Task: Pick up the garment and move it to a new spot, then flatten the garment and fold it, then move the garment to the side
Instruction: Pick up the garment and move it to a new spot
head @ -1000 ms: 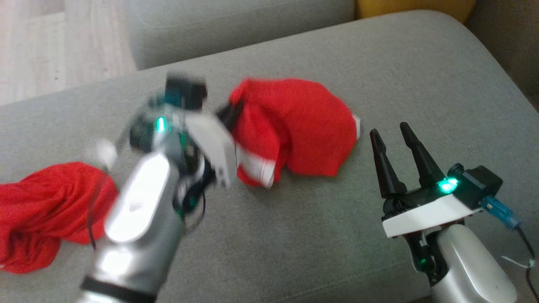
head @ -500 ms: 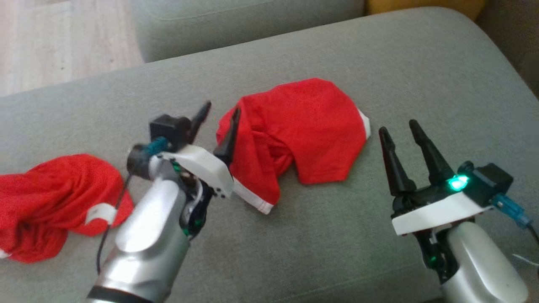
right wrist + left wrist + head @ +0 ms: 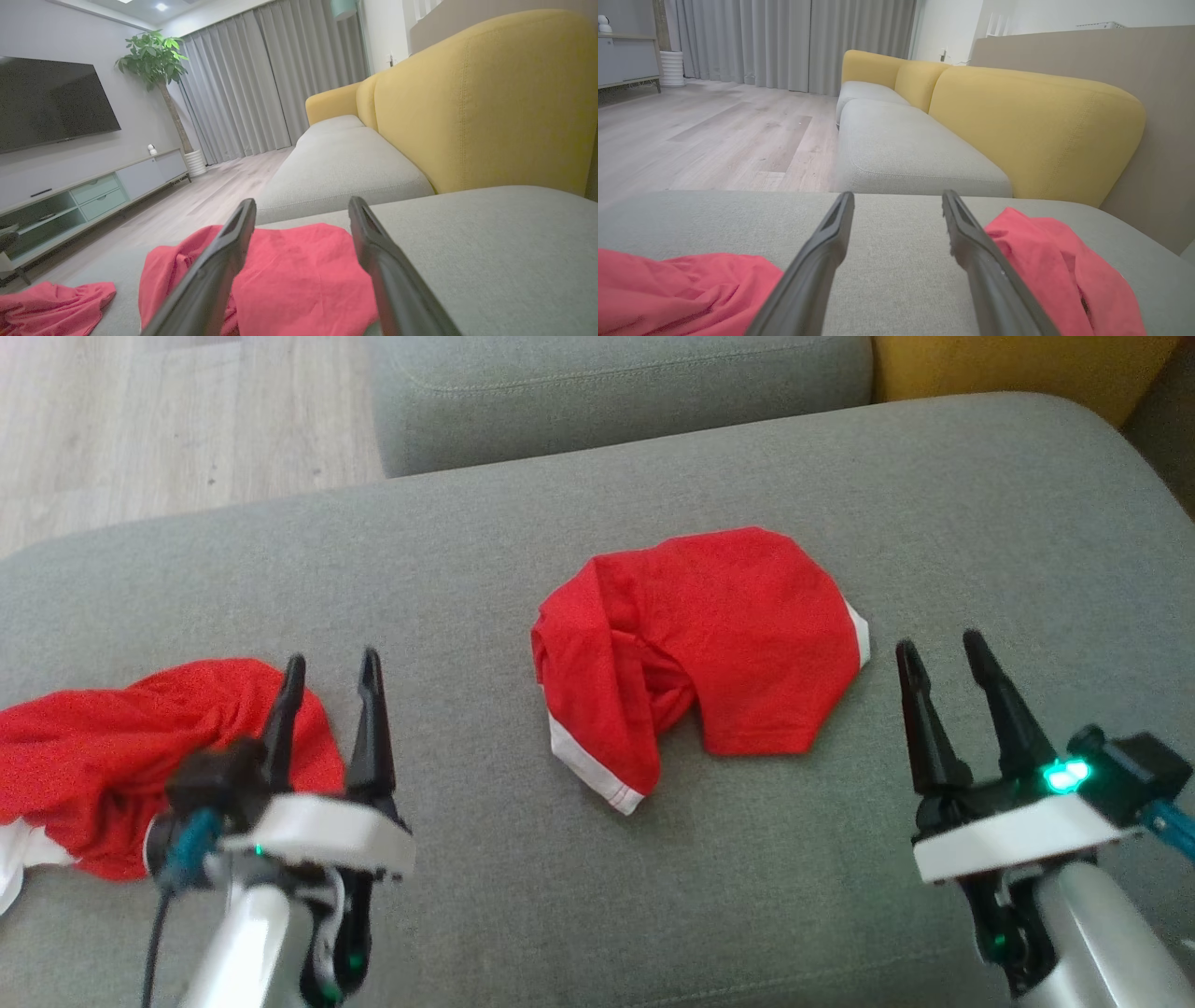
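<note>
A red garment [image 3: 728,635] with a white hem lies loosely bunched in the middle of the grey cushion [image 3: 485,859]. It also lies to the right of my left fingers [image 3: 1045,252] and beyond my right fingers [image 3: 299,275]. My left gripper [image 3: 333,661] is open and empty at the lower left, well clear of that garment. Its fingertips stand over the edge of a second crumpled red garment [image 3: 112,756]. My right gripper [image 3: 938,644] is open and empty just right of the middle garment, apart from it.
The cushion's far edge drops to a wooden floor [image 3: 140,420] at the upper left. Another grey seat [image 3: 616,392] and a yellow backrest [image 3: 1008,373] lie behind. A TV stand [image 3: 93,191] is across the room.
My left gripper has opened, let go of the middle garment's left edge and drawn back to the lower left. The garment has settled on the cushion. The head camera shifted slightly; the right gripper kept still.
</note>
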Robot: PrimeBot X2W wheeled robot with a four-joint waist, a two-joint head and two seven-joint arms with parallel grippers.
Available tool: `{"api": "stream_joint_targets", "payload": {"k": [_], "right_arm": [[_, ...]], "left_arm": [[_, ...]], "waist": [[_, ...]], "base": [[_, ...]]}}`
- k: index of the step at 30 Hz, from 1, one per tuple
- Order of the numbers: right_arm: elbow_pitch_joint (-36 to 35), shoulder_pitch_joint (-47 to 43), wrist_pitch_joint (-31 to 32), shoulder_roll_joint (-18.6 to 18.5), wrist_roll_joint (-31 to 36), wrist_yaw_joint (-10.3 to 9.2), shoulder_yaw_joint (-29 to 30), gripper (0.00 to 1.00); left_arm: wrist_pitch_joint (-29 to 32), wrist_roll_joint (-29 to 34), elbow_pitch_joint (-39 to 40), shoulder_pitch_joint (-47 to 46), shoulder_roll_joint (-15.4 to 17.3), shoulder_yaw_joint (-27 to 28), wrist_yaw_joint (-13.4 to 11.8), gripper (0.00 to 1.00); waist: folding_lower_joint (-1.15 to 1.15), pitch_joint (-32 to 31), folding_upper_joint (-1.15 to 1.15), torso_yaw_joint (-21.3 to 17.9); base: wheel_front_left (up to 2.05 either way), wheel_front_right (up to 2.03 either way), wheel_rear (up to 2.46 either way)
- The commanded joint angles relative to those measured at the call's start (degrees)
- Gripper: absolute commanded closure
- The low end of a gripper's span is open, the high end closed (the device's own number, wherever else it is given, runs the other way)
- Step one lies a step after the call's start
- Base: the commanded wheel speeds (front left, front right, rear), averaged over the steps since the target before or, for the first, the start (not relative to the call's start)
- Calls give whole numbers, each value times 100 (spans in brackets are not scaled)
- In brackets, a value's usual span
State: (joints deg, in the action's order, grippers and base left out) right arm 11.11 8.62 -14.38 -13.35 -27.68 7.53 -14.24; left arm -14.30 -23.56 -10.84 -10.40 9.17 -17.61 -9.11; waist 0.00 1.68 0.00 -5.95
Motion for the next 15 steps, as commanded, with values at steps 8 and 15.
{"api": "stream_joint_targets", "payload": {"k": [8, 15], "right_arm": [[-319, -21, -62, -7, 67, -4, 71, 0], [-263, -19, -62, 31, 180, -4, 230, 0]], "left_arm": [[-68, 782, 1118, 695, -116, 441, -188, 0], [-69, 910, 1085, 738, -330, 608, -76, 0]], "waist": [[0, 149, 0, 45], [0, 132, 0, 37]], "base": [[0, 0, 0], [0, 0, 0]]}}
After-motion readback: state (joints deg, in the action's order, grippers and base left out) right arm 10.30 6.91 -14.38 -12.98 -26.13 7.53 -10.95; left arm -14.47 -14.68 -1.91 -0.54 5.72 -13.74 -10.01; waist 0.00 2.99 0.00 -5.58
